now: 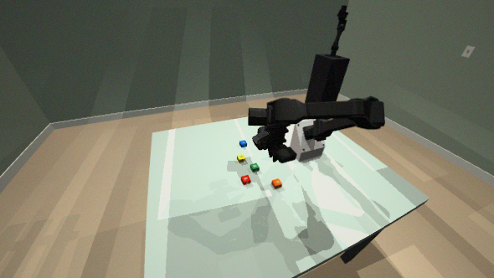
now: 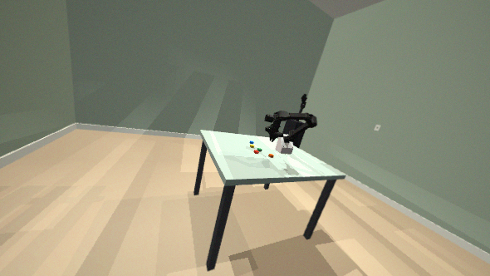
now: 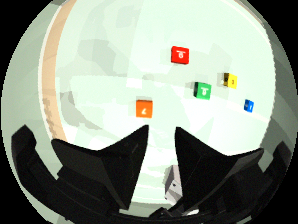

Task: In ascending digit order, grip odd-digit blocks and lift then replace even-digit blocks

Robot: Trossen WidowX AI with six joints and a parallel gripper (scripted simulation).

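My gripper [image 1: 271,148] [image 2: 271,135] [image 3: 162,129] is partly open and empty, raised above the table on the base side of the blocks. An orange block [image 1: 276,183] [image 2: 271,155] [image 3: 144,109] shows a 7, ahead and left of the fingertips in the wrist view. A green block [image 1: 254,167] [image 2: 259,150] [image 3: 202,91] and a red block [image 1: 245,179] [image 2: 256,152] [image 3: 180,55] each show a barred 6 or 9; I cannot tell which. A yellow block [image 1: 241,157] [image 2: 252,146] [image 3: 231,80] has an unreadable digit. A blue block [image 1: 243,143] [image 2: 252,142] [image 3: 249,106] seems to show a 1.
The pale table [image 1: 188,251] [image 2: 241,174] bears all the blocks. The light arm base [image 1: 307,151] [image 2: 285,147] [image 3: 173,184] stands behind the gripper. A dark box-shaped stand [image 1: 327,77] rises behind it. Shadows and bright stripes cross the table.
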